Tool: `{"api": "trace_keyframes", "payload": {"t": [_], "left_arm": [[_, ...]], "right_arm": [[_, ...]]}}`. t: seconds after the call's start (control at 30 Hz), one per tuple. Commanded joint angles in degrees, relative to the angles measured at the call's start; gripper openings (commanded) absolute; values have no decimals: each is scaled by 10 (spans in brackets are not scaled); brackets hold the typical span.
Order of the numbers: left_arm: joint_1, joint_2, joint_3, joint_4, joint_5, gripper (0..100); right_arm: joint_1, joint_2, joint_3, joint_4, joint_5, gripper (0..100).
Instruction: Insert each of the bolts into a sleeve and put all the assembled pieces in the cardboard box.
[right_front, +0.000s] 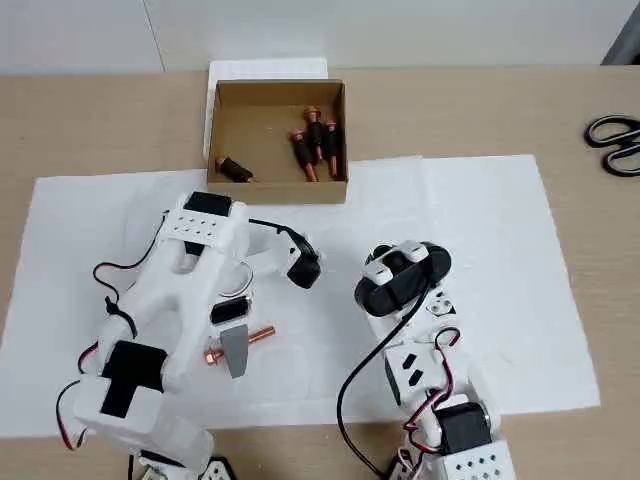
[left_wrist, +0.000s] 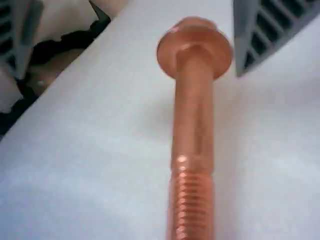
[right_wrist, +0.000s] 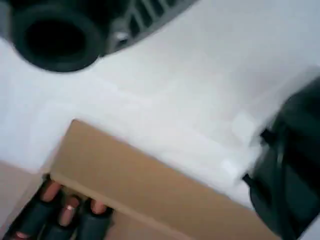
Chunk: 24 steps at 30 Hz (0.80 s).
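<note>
The bolt is glossy smooth metal, the sheet matt paper, the cardboard box matt.

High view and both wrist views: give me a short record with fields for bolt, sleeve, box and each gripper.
Bolt: copper-coloured metal bolt lying bare on white paper sheet
Left gripper: open, straddling bolt
Sleeve: black tubular sleeve, in right gripper
Right gripper: shut on sleeve
Box: brown cardboard box holding four assembled pieces
</note>
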Motion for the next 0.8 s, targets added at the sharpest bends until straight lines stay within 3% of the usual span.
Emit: {"api": "trace_keyframes", "payload": {"t": [0.0,0.2,0.5,0.77], "left_arm": [[-3,-9,-2,10,3,258],[-3,-5,1,-83,25,258],[-4,-4,17,-106,35,258],[-4,-10,108,-196,36,257]], "right_arm": [[1,-10,-5,0,3,4],[1,-10,-6,0,3,4],[1,-10,-10,0,3,4],[1,-10,-10,-3,3,4]]}}
